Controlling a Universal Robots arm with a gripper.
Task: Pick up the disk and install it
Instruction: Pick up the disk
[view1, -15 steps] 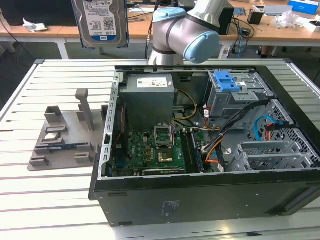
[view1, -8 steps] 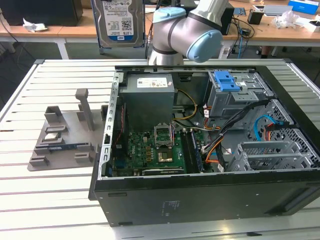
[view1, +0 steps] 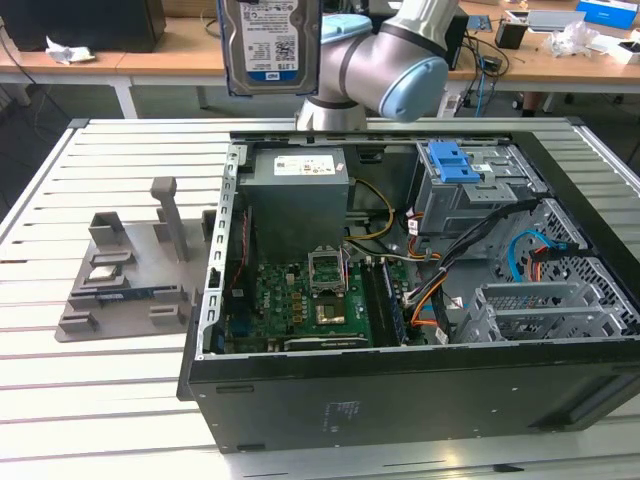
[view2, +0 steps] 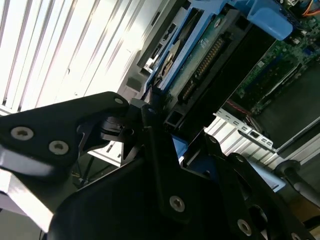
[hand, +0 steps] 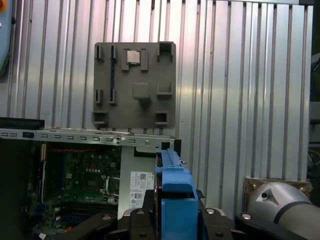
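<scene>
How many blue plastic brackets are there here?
2. One bracket frames the disk held aloft; the other bracket tops the drive cage inside the case. More may be hidden.

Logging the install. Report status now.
Claw shut on disk. Disk upright, held high over the open case, not yet installed. No obstruction seen beneath it.

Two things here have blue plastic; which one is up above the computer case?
The disk, up in the air; the blue clip sits low, inside the case.
</scene>
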